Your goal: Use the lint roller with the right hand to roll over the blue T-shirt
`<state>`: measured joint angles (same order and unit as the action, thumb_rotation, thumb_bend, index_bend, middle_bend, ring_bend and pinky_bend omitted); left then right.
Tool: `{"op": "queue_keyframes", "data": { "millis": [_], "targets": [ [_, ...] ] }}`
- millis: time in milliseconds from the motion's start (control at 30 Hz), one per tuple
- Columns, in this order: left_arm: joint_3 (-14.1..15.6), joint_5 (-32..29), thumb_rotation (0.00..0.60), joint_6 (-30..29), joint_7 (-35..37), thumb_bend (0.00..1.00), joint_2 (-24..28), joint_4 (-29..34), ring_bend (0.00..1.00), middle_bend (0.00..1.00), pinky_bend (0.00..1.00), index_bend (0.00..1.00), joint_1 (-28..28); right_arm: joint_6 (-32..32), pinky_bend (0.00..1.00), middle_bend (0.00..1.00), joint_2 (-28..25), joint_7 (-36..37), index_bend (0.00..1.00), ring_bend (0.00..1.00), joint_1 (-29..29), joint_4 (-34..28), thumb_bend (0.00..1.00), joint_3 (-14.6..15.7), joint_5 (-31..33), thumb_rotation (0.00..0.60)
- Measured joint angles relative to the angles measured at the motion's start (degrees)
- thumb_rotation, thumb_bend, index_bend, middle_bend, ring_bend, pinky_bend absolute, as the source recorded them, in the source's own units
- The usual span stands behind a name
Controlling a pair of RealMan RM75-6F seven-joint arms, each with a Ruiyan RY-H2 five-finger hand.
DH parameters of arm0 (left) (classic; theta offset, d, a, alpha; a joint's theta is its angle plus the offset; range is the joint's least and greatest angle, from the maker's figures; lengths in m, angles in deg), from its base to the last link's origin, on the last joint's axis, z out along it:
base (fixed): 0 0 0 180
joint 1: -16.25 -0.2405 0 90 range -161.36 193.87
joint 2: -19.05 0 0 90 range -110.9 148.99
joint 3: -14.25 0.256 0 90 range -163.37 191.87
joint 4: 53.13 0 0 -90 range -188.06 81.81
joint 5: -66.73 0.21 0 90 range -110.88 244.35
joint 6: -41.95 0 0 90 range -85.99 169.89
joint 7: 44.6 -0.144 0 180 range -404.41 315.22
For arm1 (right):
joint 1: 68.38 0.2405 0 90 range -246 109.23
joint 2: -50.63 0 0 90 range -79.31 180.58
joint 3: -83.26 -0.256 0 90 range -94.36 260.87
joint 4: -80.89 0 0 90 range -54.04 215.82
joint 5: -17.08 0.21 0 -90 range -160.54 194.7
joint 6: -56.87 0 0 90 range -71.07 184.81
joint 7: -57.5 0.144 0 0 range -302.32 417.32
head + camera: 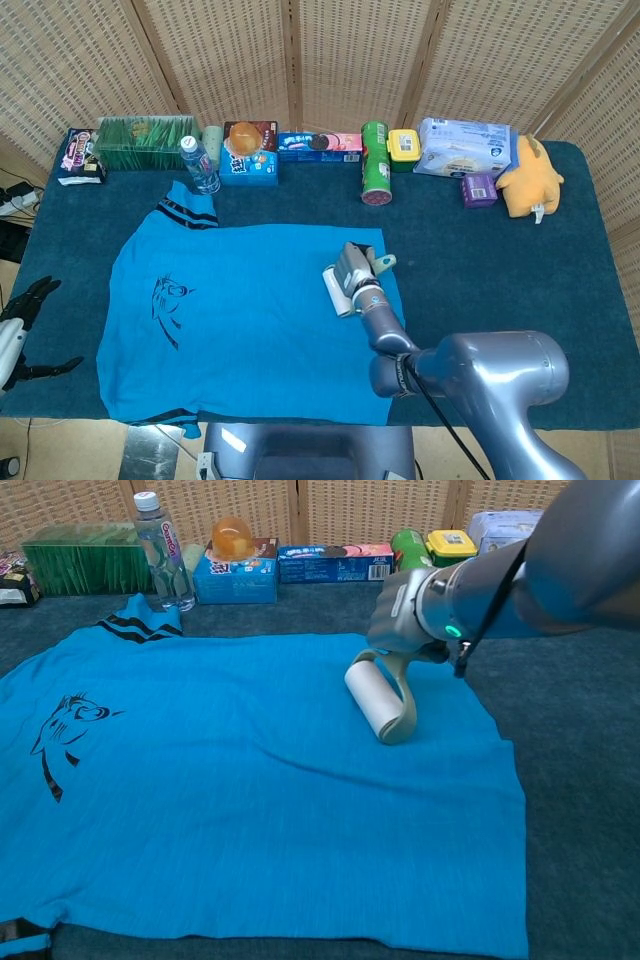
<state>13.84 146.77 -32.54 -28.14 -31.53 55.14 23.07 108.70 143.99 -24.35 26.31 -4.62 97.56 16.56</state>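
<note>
Right now you are working the lint roller (375, 697) across the blue T-shirt (250, 780), which is lying flat over the middle of the tabletop (520, 260). Your right hand (408, 615) is gripping the handle, fingers wrapped around it, and the white roll is sitting on the cloth in the right-centre of the chest view, near the shirt's right edge. To roll well, I'd suggest keeping the roll flat on the fabric so its whole length is touching, pressing lightly and evenly, and laying each pass just beside the one before; much of the shirt toward the left of the frame, including the dark print, probably wants covering. Watch the faint crease below the roller: too much drag could bunch the cloth.

Your left hand (25, 325) is hanging off the tabletop at the lower left of the head view, fingers spread and holding nothing.

Along the top of the frame, a water bottle (163, 552) is standing beside a striped sleeve, seemingly clear liquid inside, cap on. The boxes and the green can (375, 162) are giving no view of their contents.
</note>
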Motion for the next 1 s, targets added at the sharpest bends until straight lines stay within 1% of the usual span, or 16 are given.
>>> {"op": "queue_keyframes", "data": {
  "millis": [133, 233, 433, 833, 1000],
  "targets": [
    [0.02, -0.09, 0.600, -0.07, 0.37, 0.09, -0.12, -0.36, 0.00, 0.00, 0.02, 0.00, -0.15, 2.50, 1.00, 0.88, 3.38, -2.94, 0.89, 0.87, 1.23, 1.17, 1.00, -2.42, 3.70, 0.600],
    [-0.12, -0.14, 0.600, 0.25, 0.61, 0.09, -0.17, -0.58, 0.00, 0.00, 0.02, 0.00, 0.03, 4.91, 1.00, 0.87, 4.97, -4.75, 0.89, 0.87, 1.77, 1.34, 1.00, -3.93, 5.16, 0.600],
    [-0.34, -0.08, 0.600, 0.89, 0.87, 0.09, -0.23, -0.88, 0.00, 0.00, 0.02, 0.00, 0.50, 7.88, 1.00, 0.87, 6.73, -7.48, 0.89, 0.87, 2.00, 0.40, 1.00, -6.64, 6.35, 0.600],
    [-0.79, -0.50, 0.600, 1.56, 1.31, 0.09, -0.27, -1.08, 0.00, 0.00, 0.02, 0.00, 1.00, 7.45, 1.00, 0.87, 6.75, -9.59, 0.89, 0.87, 1.38, 0.02, 1.00, -10.15, 5.65, 0.600],
    [-0.90, -0.74, 0.600, 1.84, 0.92, 0.09, -0.37, -0.81, 0.00, 0.00, 0.02, 0.00, 1.20, 6.40, 1.00, 0.87, 6.74, -9.71, 0.89, 0.87, 1.03, 0.17, 1.00, -10.98, 4.69, 0.600]
  ]
}}
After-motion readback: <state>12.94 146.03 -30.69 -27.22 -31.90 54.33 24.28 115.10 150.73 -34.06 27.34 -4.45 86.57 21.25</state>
